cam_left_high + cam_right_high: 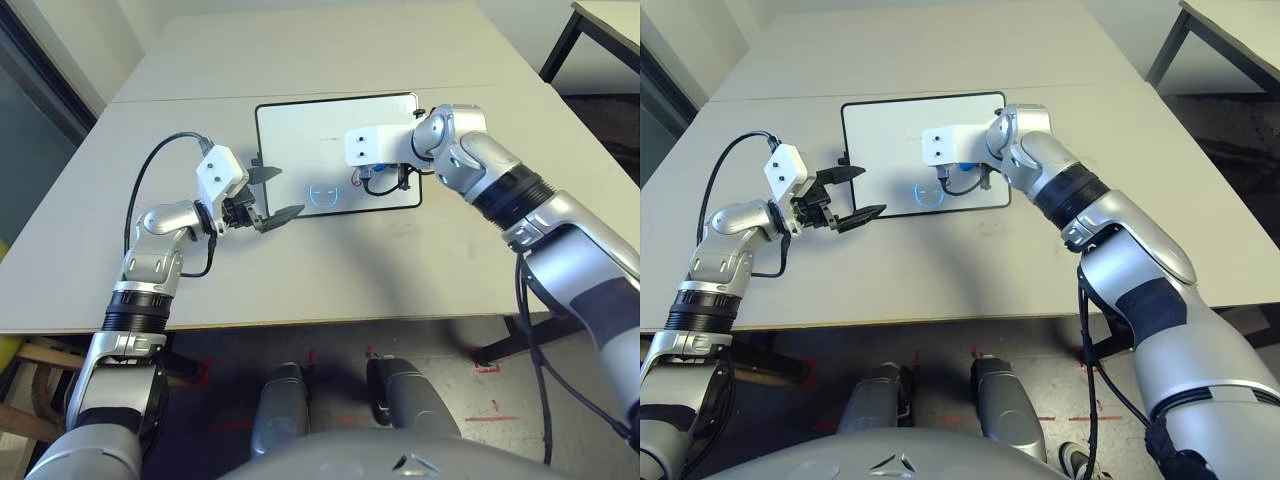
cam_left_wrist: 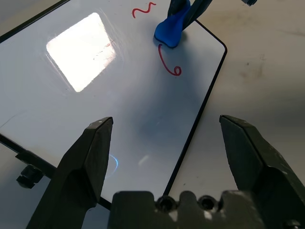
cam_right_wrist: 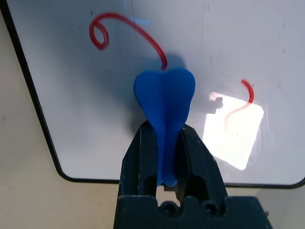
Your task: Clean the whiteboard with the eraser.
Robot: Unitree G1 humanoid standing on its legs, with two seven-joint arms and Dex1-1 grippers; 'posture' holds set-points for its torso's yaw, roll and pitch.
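The whiteboard lies flat on the pale desk, in front of the robot and a little toward its left, long edges running across the desk. Its thin black frame and rounded corners are plain in both wrist views, and a small black knob sits on the frame by the left arm.

The right end effector is pinched tight on the eraser, its 2 black fingers clamping the narrowed middle of the blue block so that the wider lobed end sticks out past the fingertips. That end hangs above the white surface over the board's right part, casting a soft shadow there. A red curl runs from just beside the eraser's tip and ends in a small loop close to the frame. A second, shorter red squiggle lies apart from it, next to a bright square reflection of light on the board.

The left end effector hovers at the board's left front corner with its 2 fingers spread wide and nothing between them, pointing across the board toward the eraser.
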